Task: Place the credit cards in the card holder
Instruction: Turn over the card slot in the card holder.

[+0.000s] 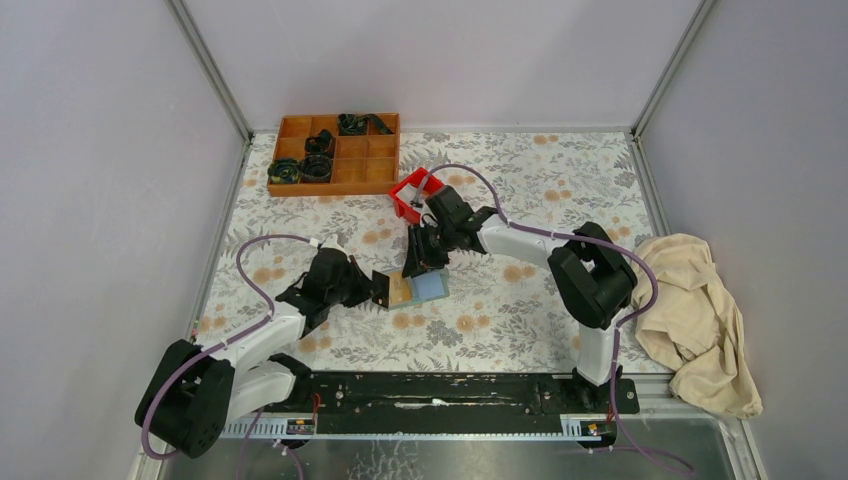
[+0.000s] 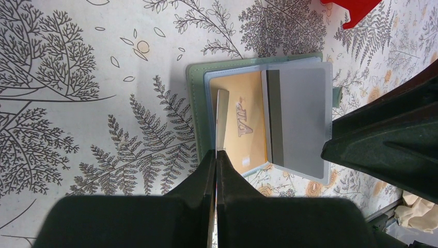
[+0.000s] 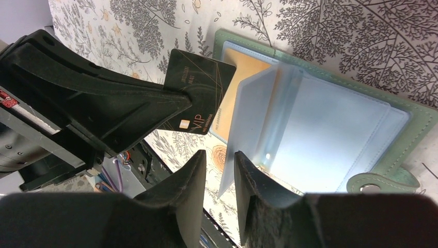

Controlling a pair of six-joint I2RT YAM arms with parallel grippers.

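From above, the right gripper (image 1: 420,262) covers the far part of the card holder (image 1: 428,288). The left wrist view shows the dark grey card (image 2: 222,121) only edge-on, its face unseen, and that picture's top edge crops the red bin (image 2: 356,10).

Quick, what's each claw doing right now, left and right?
Left claw: closed, pinching the thin dark grey plastic card.
Right claw: open a little, straddling the edge of a clear plastic sleeve, not clamping it.
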